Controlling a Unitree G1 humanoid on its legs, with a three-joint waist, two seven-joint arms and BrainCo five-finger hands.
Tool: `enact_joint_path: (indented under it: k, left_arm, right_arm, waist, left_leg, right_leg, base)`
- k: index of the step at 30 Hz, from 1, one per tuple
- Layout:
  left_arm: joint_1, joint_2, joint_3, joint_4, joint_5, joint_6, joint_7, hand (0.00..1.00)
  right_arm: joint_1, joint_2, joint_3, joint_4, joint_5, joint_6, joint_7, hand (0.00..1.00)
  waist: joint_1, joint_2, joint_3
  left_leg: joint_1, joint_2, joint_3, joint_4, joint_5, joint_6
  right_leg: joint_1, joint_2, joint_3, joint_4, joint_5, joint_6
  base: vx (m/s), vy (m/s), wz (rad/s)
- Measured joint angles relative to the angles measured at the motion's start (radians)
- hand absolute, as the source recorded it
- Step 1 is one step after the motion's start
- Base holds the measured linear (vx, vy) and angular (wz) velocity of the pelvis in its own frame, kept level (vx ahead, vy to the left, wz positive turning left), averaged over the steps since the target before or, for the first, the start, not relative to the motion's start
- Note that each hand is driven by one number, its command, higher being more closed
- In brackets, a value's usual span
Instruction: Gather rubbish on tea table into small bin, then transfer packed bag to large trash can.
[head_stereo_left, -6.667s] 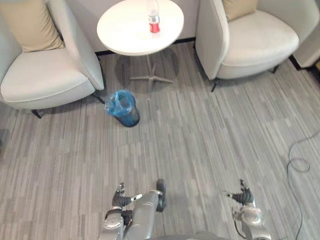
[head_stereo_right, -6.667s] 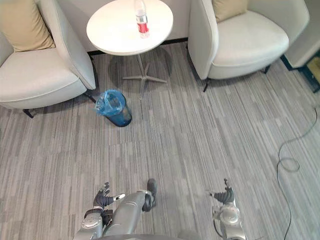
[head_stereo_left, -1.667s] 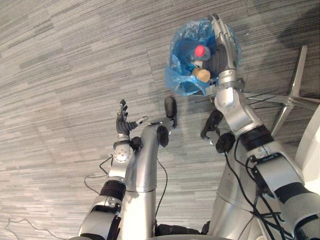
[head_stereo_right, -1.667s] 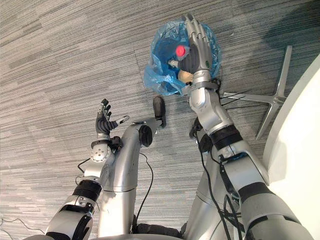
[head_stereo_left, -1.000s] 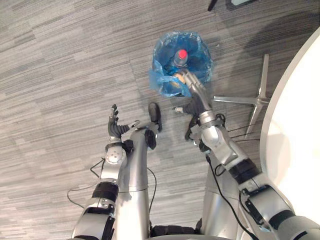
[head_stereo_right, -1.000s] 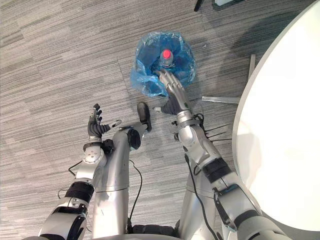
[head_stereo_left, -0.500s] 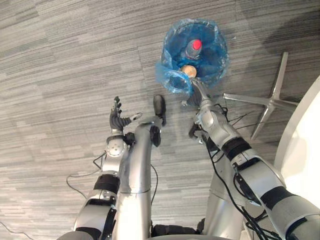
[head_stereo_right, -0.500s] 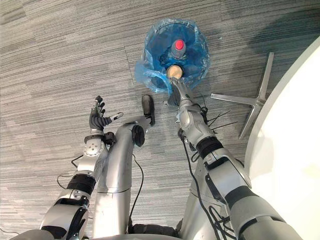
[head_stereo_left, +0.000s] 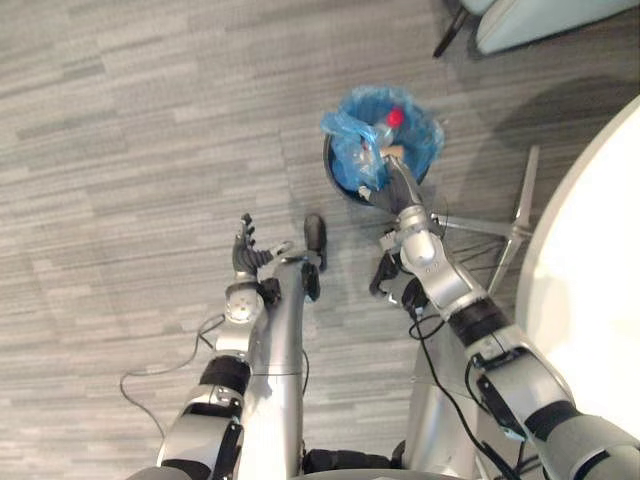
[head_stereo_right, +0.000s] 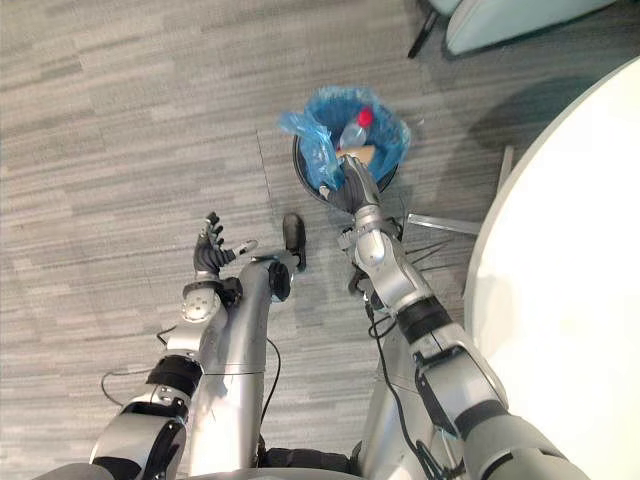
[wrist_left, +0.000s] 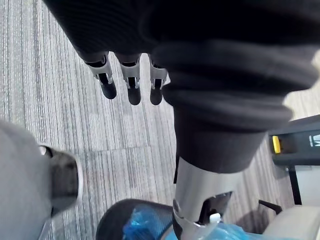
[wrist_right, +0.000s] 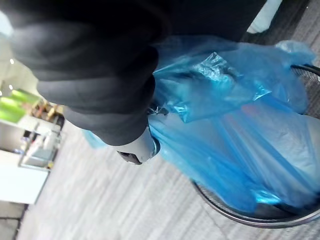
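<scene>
— Where is the rubbish sitting?
— In your small bin on the carpet, beside the tea table. A red-capped bottle is standing inside the blue bag.
— Hands?
— Your right hand is gripping the bag's bunched near edge. Your left hand is hanging spread wide over the carpet.
</scene>
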Motion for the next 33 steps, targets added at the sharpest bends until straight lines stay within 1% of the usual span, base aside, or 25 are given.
enact_joint_path:
  k: [2,5,6,7,8,10,12,13,14,17,18,19,21,22,23,24,25,26,27,28,29,30,31,32,33]
  left_arm:
    - [0.085,0.002,-0.023,-0.001,0.013,0.001,-0.007,0.00]
    - [0.155,0.000,-0.045,-0.001,0.020,0.001,-0.024,0.00]
    - [0.186,0.000,-0.060,0.006,0.023,0.001,-0.026,0.00]
    - [0.202,0.000,-0.067,0.009,0.024,0.001,-0.028,0.00]
    - [0.223,0.002,-0.072,0.044,0.036,0.000,-0.042,0.00]
    - [0.239,0.008,-0.083,0.082,0.052,0.001,-0.044,0.00]
    - [0.260,0.022,-0.089,0.092,0.062,0.002,-0.044,0.00]
    - [0.270,0.033,-0.090,0.091,0.062,0.001,-0.043,0.00]
    - [0.275,0.043,-0.092,0.090,0.062,0.001,-0.043,0.00]
    - [0.271,0.054,-0.093,0.072,0.064,0.001,-0.043,0.00]
    - [0.268,0.055,-0.092,0.045,0.065,0.001,-0.044,0.00]
    - [0.265,0.058,-0.092,0.006,0.075,0.000,-0.045,0.00]
    - [0.281,0.059,-0.090,-0.078,0.085,-0.003,-0.044,0.00]
    - [0.306,0.065,-0.089,-0.140,0.091,-0.005,-0.044,0.00]
    - [0.326,0.075,-0.085,-0.183,0.096,-0.008,-0.043,0.00]
    - [0.335,0.076,-0.082,-0.199,0.098,-0.008,-0.043,0.00]
    - [0.354,0.070,-0.080,-0.231,0.101,-0.008,-0.043,0.00]
    - [0.370,0.059,-0.082,-0.255,0.101,-0.008,-0.045,0.00]
    - [0.393,0.045,-0.084,-0.284,0.102,-0.008,-0.046,0.00]
    - [0.417,0.039,-0.094,-0.319,0.102,-0.007,-0.047,0.00]
    - [0.428,0.038,-0.106,-0.345,0.102,-0.006,-0.049,0.00]
    - [0.442,0.040,-0.119,-0.415,0.102,-0.006,-0.064,0.00]
    - [0.433,0.041,-0.131,-0.454,0.105,-0.007,-0.066,0.00]
    - [0.393,0.044,-0.155,-0.489,0.108,-0.009,-0.066,0.00]
    - [0.366,0.045,-0.168,-0.493,0.111,-0.013,-0.066,0.00]
  right_arm:
    - [0.141,0.033,0.012,-0.093,0.028,-0.028,0.027,1.00]
    - [0.245,0.060,0.018,-0.143,0.047,-0.051,0.051,1.00]
    - [0.283,0.079,0.019,-0.143,0.051,-0.067,0.063,1.00]
    - [0.300,0.088,0.019,-0.143,0.051,-0.071,0.064,1.00]
    - [0.336,0.097,0.020,-0.133,0.051,-0.081,0.075,1.00]
    - [0.353,0.100,0.028,-0.113,0.055,-0.096,0.089,1.00]
    - [0.353,0.099,0.028,-0.103,0.068,-0.099,0.106,1.00]
    - [0.352,0.097,0.025,-0.103,0.069,-0.105,0.110,1.00]
    - [0.353,0.098,0.010,-0.105,0.069,-0.107,0.117,1.00]
    - [0.354,0.097,-0.020,-0.106,0.070,-0.107,0.123,1.00]
    - [0.361,0.096,-0.041,-0.112,0.070,-0.107,0.123,1.00]
    - [0.368,0.093,-0.056,-0.127,0.071,-0.107,0.122,1.00]
    - [0.374,0.088,-0.073,-0.155,0.080,-0.110,0.122,1.00]
    - [0.368,0.093,-0.070,-0.170,0.085,-0.117,0.122,1.00]
    - [0.364,0.098,-0.066,-0.184,0.093,-0.135,0.122,1.00]
    - [0.357,0.096,-0.065,-0.187,0.100,-0.143,0.122,1.00]
    - [0.334,0.090,-0.069,-0.189,0.123,-0.147,0.120,1.00]
    - [0.317,0.081,-0.076,-0.189,0.136,-0.149,0.114,1.00]
    - [0.300,0.059,-0.078,-0.188,0.159,-0.148,0.101,1.00]
    - [0.297,0.049,-0.086,-0.188,0.170,-0.148,0.097,1.00]
    - [0.294,0.045,-0.087,-0.188,0.173,-0.148,0.090,1.00]
    - [0.284,0.036,-0.091,-0.189,0.191,-0.148,0.081,1.00]
    - [0.272,0.034,-0.098,-0.189,0.197,-0.147,0.081,1.00]
    - [0.258,0.036,-0.118,-0.196,0.199,-0.147,0.081,1.00]
    - [0.254,0.030,-0.128,-0.203,0.199,-0.147,0.081,1.00]
  waist:
    - [-0.002,-0.025,-0.026]
    - [-0.001,-0.037,-0.095]
    - [-0.002,-0.040,-0.133]
    - [-0.003,-0.042,-0.154]
    - [-0.005,-0.042,-0.204]
    - [-0.012,-0.045,-0.245]
    - [-0.018,-0.047,-0.267]
    - [-0.025,-0.051,-0.271]
    - [-0.034,-0.056,-0.279]
    - [-0.056,-0.055,-0.285]
    - [-0.057,-0.054,-0.287]
    - [-0.064,-0.055,-0.288]
    - [-0.055,-0.062,-0.294]
    - [-0.043,-0.072,-0.304]
    - [-0.025,-0.075,-0.314]
    - [-0.021,-0.071,-0.320]
    - [-0.004,-0.052,-0.338]
    - [0.002,-0.036,-0.341]
    - [0.004,-0.009,-0.338]
    - [0.002,0.001,-0.337]
    - [0.002,0.003,-0.337]
    - [0.000,0.007,-0.336]
    - [-0.001,0.014,-0.338]
    - [-0.005,0.014,-0.337]
    - [-0.011,0.011,-0.336]
  left_leg:
    - [0.157,0.001,0.004,-0.080,0.007,-0.011]
    - [0.266,0.002,0.005,-0.155,0.012,-0.018]
    - [0.319,0.002,0.008,-0.197,0.015,-0.022]
    - [0.343,0.001,0.011,-0.220,0.017,-0.025]
    - [0.402,-0.002,0.018,-0.287,0.029,-0.035]
    - [0.474,-0.004,0.035,-0.376,0.057,-0.035]
    - [0.536,-0.004,0.053,-0.452,0.088,-0.026]
    - [0.577,-0.008,0.067,-0.497,0.109,-0.017]
    - [0.606,-0.016,0.073,-0.537,0.123,-0.019]
    - [0.615,-0.034,0.053,-0.540,0.133,-0.007]
    - [0.622,-0.030,0.030,-0.543,0.141,0.005]
    - [0.631,-0.039,0.012,-0.540,0.144,0.010]
    - [0.633,-0.056,-0.027,-0.529,0.145,0.011]
    - [0.627,-0.069,-0.044,-0.517,0.148,0.008]
    - [0.613,-0.079,-0.060,-0.509,0.156,-0.004]
    - [0.602,-0.083,-0.072,-0.511,0.167,-0.008]
    - [0.575,-0.085,-0.091,-0.531,0.195,-0.016]
    - [0.560,-0.073,-0.102,-0.550,0.218,-0.025]
    - [0.548,-0.059,-0.126,-0.569,0.248,-0.032]
    - [0.554,-0.049,-0.144,-0.598,0.279,-0.046]
    - [0.555,-0.045,-0.151,-0.610,0.294,-0.061]
    - [0.554,-0.037,-0.164,-0.638,0.328,-0.089]
    - [0.554,-0.036,-0.184,-0.674,0.360,-0.142]
    - [0.513,-0.036,-0.167,-0.613,0.265,-0.129]
    - [0.478,-0.040,-0.136,-0.515,0.231,-0.081]
  right_leg:
    - [0.164,0.020,-0.014,-0.098,0.016,-0.001]
    - [0.279,0.042,-0.025,-0.193,0.038,0.003]
    - [0.334,0.055,-0.025,-0.246,0.048,0.013]
    - [0.357,0.061,-0.025,-0.274,0.054,0.020]
    - [0.414,0.079,-0.020,-0.354,0.080,0.026]
    - [0.477,0.102,-0.010,-0.452,0.120,0.033]
    - [0.535,0.126,0.008,-0.550,0.173,0.030]
    - [0.570,0.138,0.024,-0.601,0.200,0.032]
    - [0.588,0.141,0.035,-0.627,0.213,0.035]
    - [0.587,0.138,0.081,-0.602,0.218,0.043]
    - [0.601,0.142,0.119,-0.590,0.201,0.063]
    - [0.598,0.133,0.161,-0.446,0.126,0.088]
    - [0.618,0.121,0.198,-0.282,0.061,0.119]
    - [0.646,0.119,0.229,-0.249,0.040,0.131]
    - [0.681,0.123,0.263,-0.314,0.000,0.126]
    - [0.696,0.127,0.263,-0.356,-0.011,0.111]
    - [0.714,0.146,0.262,-0.457,-0.019,0.096]
    - [0.724,0.163,0.269,-0.517,-0.025,0.081]
    - [0.721,0.188,0.257,-0.531,-0.009,0.067]
    - [0.706,0.198,0.241,-0.513,-0.007,0.063]
    - [0.697,0.209,0.239,-0.495,-0.006,0.060]
    - [0.675,0.212,0.224,-0.465,0.001,0.047]
    - [0.665,0.210,0.195,-0.462,0.011,0.030]
    - [0.652,0.185,0.149,-0.467,0.025,0.011]
    - [0.646,0.167,0.133,-0.466,0.036,0.012]
  base:
    - [0.15,-0.088,-0.05]
    - [0.16,-0.057,-0.03]
    - [0.18,-0.021,-0.12]
    - [0.21,-0.004,-0.20]
    - [0.18,0.013,-0.20]
    - [0.16,0.024,-0.25]
    - [0.16,0.042,-0.38]
    - [0.19,0.078,-0.45]
    - [0.14,0.069,-0.32]
    - [0.07,0.047,0.07]
    - [0.05,0.014,0.58]
    - [0.03,-0.012,0.75]
    - [-0.01,-0.055,0.81]
    - [-0.07,-0.127,0.69]
    - [-0.10,-0.138,0.50]
    - [-0.14,-0.137,0.36]
    - [-0.12,-0.065,0.17]
    - [-0.19,-0.073,0.19]
    - [-0.23,-0.085,0.25]
    - [-0.23,-0.103,0.31]
    - [-0.23,-0.119,0.35]
    - [-0.25,-0.098,0.34]
    - [-0.30,-0.081,0.60]
    - [-0.26,-0.038,0.62]
    - [-0.26,-0.009,0.71]
